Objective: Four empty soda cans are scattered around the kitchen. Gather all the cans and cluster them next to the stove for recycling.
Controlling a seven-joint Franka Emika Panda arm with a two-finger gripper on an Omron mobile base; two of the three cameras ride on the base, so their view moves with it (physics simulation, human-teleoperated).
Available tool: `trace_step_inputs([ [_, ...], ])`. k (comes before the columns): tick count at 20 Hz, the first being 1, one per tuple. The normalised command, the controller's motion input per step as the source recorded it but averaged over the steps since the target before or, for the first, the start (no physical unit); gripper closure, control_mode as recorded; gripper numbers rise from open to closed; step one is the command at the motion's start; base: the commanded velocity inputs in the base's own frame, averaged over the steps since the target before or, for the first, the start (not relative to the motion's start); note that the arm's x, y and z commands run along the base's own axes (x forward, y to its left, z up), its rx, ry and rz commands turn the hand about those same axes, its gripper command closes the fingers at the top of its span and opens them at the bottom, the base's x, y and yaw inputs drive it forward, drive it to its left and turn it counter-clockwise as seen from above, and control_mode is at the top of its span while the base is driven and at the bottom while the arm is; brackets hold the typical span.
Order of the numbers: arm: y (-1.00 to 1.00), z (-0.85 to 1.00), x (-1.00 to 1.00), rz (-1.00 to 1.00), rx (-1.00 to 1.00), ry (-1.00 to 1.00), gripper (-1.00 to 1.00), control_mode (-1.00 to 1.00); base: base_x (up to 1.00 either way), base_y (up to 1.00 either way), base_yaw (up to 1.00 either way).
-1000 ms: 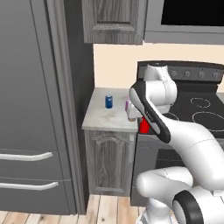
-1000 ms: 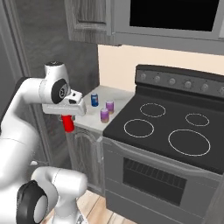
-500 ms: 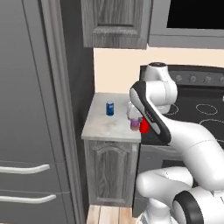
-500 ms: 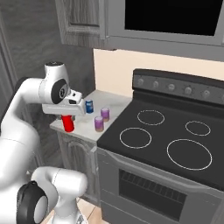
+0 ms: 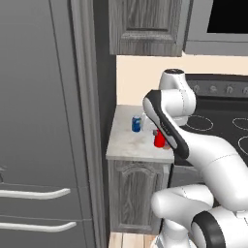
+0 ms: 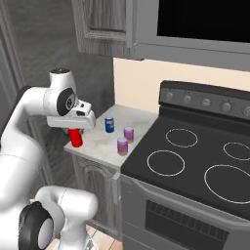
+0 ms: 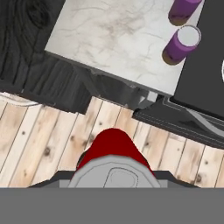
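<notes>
I'm seeing a red soda can (image 6: 75,137) off the counter's (image 6: 100,146) front edge, pale marble veined grey. Blue can (image 6: 109,124) with white mark, two purple cans (image 6: 122,146), black stove (image 6: 195,166) with white rings, grey wood-grain cabinets (image 5: 138,201).

Worktop (image 6: 97,141): set between the tall cabinet (image 5: 43,121) on the left and the stove (image 6: 195,166) on the right.
On worktop: one can (image 6: 109,124) toward the wall; two cans (image 6: 129,134) (image 6: 122,146) beside the stove edge.
Held can (image 6: 75,137): carried just off the worktop's front left corner.
</notes>
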Motion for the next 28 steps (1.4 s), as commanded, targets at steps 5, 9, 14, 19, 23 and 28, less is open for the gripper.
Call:
trace_step_inputs([
  [5, 0.0, 0.0, 0.0, 0.0, 0.0, 0.0, 1.0, 1.0, 0.46, 0.07, 0.0],
  [9, 0.0, 0.0, 0.0, 0.0, 0.0, 0.0, 1.0, 1.0, 0.5, 0.0, 0.0],
  [14, 0.0, 0.0, 0.0, 0.0, 0.0, 0.0, 1.0, 1.0, 0.43, 0.0, 0.0],
  [19, 0.0, 0.0, 0.0, 0.0, 0.0, 0.0, 1.0, 1.0, 0.38, 0.01, 0.0],
  [23, 0.0, -0.01, 0.02, 0.0, 0.0, 0.01, 1.0, -1.0, 0.06, 0.0, 0.0],
  [28, 0.0, -0.17, 0.26, 0.0, 0.0, 0.0, 1.0, -1.0, 0.0, 0.0, 0.0],
])
